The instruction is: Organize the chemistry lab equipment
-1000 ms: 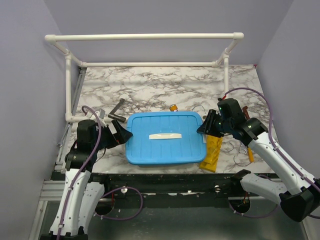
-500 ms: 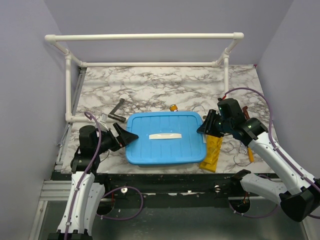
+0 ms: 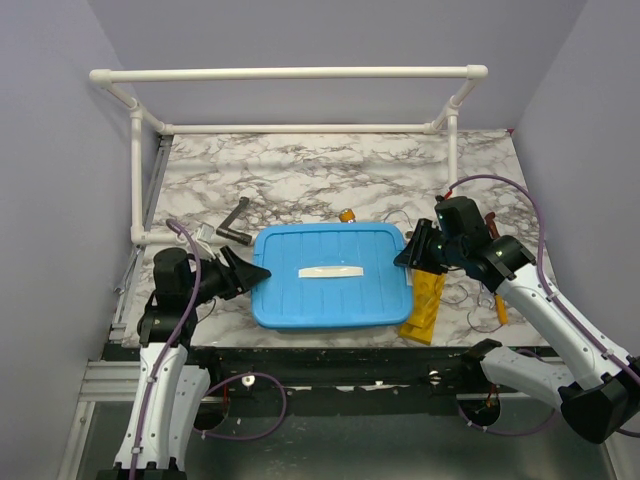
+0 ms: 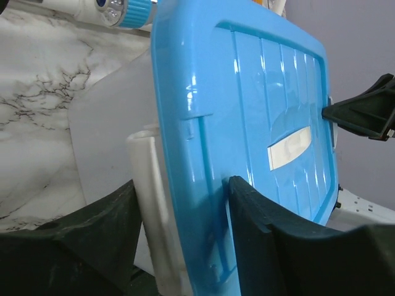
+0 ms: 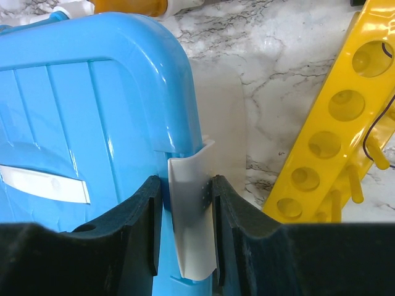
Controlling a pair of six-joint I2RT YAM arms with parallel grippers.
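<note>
Right hand (image 5: pixel 185 185) clamps the smooth white plastic latch (image 5: pixel 191 216); left hand (image 4: pixel 183 185) straddles the ribbed, glossy blue lid (image 4: pixel 259 92) at its left rim, grip unclear.

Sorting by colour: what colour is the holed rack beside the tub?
Yellow; the rack shows best in the right wrist view.

yellow rack (image 3: pixel 424 305) lying flat, holes facing up, near the tabletop's (image 3: pixel 330 170) front right | metal tongs (image 3: pixel 233 225) lying flat toward the left, well apart from it
</note>
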